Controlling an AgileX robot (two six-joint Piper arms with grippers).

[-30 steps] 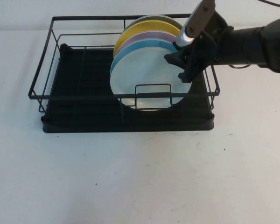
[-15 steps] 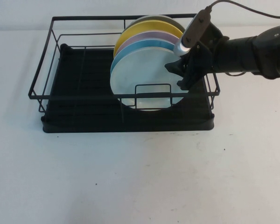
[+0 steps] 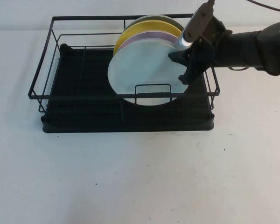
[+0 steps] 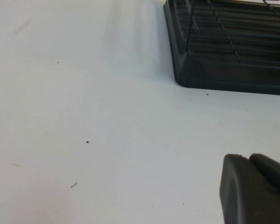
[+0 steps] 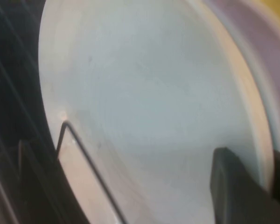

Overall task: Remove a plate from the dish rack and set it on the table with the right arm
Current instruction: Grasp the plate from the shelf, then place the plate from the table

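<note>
My right gripper (image 3: 185, 65) pinches the right rim of the white plate (image 3: 142, 74), which stands upright at the front of the stack in the dish rack (image 3: 56, 100). A straight upward lift should clear the front wire loop before I swing toward the table (image 3: 140, 177). The plate is round, pale, shallow-rimmed. My left gripper (image 4: 254, 189) hovers low over the table; its jaws are shut, empty.

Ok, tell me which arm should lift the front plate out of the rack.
The right. Its hand is already at the white plate's right edge in the dish rack, a finger against its face. The left hand sits low over bare table, off the rack's corner.
</note>
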